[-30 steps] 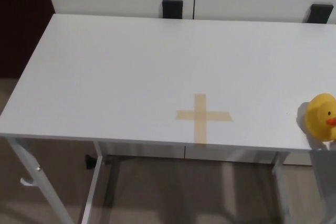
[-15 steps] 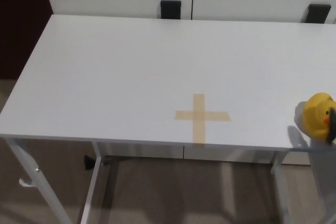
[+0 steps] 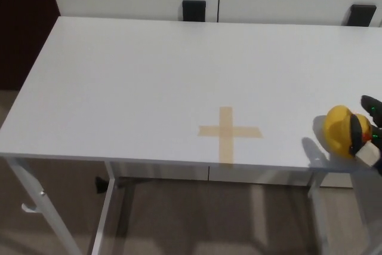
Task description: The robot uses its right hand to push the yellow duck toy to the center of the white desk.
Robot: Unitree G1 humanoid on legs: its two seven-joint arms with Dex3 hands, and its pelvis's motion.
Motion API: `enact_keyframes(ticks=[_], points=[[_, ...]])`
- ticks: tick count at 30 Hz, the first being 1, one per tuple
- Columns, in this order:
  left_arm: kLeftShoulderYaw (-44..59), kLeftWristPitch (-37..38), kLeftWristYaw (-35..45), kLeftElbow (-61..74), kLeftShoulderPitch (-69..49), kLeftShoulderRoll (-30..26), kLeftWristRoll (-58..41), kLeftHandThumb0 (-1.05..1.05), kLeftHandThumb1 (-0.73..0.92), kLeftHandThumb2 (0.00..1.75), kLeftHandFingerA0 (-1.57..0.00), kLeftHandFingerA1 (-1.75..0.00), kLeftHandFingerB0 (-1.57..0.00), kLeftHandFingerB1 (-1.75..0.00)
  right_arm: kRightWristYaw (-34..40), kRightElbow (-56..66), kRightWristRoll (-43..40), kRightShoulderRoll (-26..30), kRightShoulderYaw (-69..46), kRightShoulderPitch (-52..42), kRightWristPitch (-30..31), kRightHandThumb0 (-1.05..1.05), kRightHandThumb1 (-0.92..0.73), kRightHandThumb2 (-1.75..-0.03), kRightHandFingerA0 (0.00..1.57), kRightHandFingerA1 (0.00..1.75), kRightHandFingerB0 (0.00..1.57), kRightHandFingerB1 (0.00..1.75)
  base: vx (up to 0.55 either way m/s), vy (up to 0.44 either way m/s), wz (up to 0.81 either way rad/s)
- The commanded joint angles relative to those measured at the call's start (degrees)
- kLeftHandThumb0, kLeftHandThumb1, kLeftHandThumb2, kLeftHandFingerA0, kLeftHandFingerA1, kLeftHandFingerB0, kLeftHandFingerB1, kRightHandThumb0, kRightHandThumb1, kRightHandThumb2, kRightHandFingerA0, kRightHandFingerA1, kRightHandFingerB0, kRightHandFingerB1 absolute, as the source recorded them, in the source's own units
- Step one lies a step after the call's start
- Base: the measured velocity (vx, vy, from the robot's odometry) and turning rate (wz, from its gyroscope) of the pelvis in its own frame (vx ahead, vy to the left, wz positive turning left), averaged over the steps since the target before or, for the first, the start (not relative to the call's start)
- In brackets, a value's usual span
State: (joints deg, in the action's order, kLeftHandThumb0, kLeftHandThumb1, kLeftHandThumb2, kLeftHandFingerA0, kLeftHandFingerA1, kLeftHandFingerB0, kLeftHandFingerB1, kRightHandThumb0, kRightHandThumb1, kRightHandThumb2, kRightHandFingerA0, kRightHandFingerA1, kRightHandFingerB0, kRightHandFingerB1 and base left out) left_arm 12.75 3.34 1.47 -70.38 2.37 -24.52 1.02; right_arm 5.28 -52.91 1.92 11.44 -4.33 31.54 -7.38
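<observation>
head view: black right hand (image 3: 369,128) against rounded yellow plastic duck toy (image 3: 341,131), finger state not discernible, near white desk (image 3: 149,76) right edge. push step under way; next calls for sliding leftward to tan tape cross (image 3: 229,132).

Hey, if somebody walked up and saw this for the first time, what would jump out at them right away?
The bright yellow duck toy near the right front edge of the white desk catches the eye first, with the robot's black right hand pressed against its right side at the picture's edge. Next comes the tan tape cross stuck on the desktop to the duck's left, near the front edge.
</observation>
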Motion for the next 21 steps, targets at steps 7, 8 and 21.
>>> enact_keyframes(ticks=[7,8,21], points=[[-0.40,0.38,-0.14,0.16,-0.12,0.01,-0.28,0.53,-0.02,1.75,-1.16,-1.15,-1.22,-1.10,6.03,0.03,1.21,-7.19,1.44,-0.77,1.58,-0.88,-0.83,-1.20,0.00,0.16,0.04,0.23,0.00,0.000,0.00],[-0.43,0.46,-0.22,0.18,-0.18,0.02,-0.28,0.50,-0.02,1.75,-1.15,-1.14,-1.21,-1.10,6.88,0.05,1.27,-8.00,1.40,-0.73,1.78,-0.96,-0.86,-1.21,0.00,0.14,0.11,0.10,0.00,0.000,0.00],[-0.78,0.70,-0.51,0.43,-0.27,0.35,-0.11,0.09,0.09,1.03,-1.26,-1.17,-1.23,-1.15,21.38,-0.22,9.38,-13.88,6.17,0.61,0.33,-1.05,-0.91,-1.22,0.00,0.24,0.00,0.08,0.00,0.000,0.00]])
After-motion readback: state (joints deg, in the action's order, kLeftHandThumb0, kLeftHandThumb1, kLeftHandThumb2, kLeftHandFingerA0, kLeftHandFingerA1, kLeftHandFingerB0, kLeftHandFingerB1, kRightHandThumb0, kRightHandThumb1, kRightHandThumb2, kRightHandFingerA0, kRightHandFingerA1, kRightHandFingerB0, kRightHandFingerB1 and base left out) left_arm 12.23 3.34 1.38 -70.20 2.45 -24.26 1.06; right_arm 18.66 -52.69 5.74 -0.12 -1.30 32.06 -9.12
